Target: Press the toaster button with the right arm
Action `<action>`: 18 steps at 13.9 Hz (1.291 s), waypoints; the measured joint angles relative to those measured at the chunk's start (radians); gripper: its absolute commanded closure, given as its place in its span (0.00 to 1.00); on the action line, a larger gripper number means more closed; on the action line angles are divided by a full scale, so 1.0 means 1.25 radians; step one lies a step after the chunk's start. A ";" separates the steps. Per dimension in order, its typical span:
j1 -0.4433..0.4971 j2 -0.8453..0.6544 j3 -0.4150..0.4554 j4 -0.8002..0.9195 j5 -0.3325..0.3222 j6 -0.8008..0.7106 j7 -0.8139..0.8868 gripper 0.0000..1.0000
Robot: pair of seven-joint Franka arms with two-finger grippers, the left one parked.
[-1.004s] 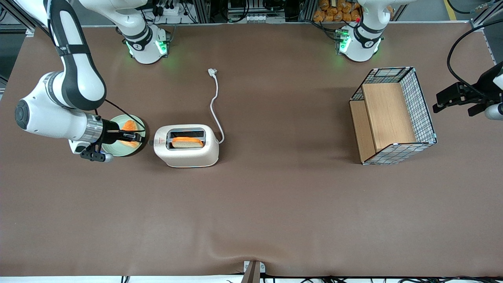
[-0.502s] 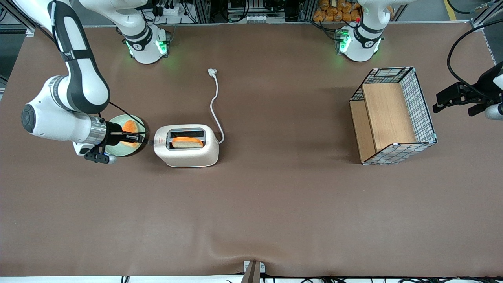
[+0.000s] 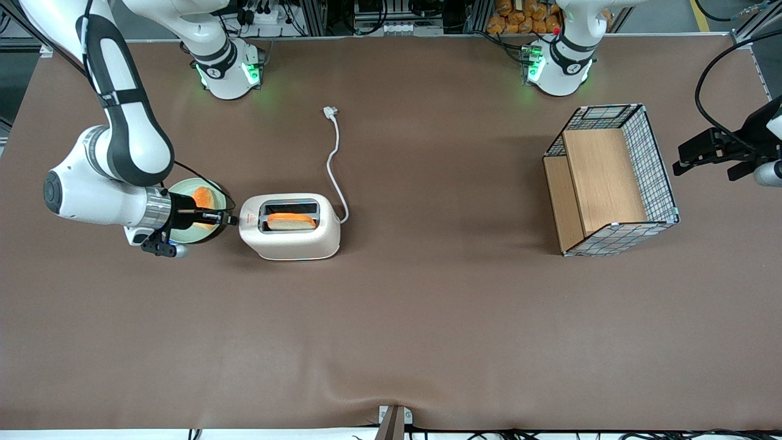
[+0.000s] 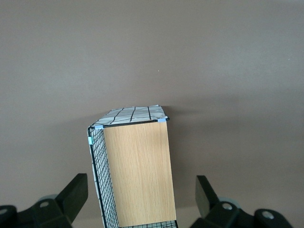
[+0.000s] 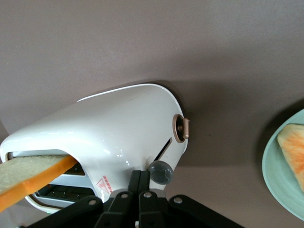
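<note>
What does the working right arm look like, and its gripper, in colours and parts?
The right arm has glossy white rounded shells with black sections, a silver wrist ring and a thin black cable along it. Its slim black gripper, shut, with small silver screws on the fingers, sits at the toaster button. The base glows green.

White right arm (image 3: 91, 189) with black sections, silver wrist ring, black gripper (image 3: 227, 218)

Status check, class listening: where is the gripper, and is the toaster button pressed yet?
Gripper shut, fingers together, tips right at the toaster button. Toaster upright, bread slice still raised in its slot. Nothing between fingers and button.
</note>
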 measured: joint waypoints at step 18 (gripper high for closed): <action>-0.034 0.057 -0.008 -0.001 0.088 -0.002 -0.163 1.00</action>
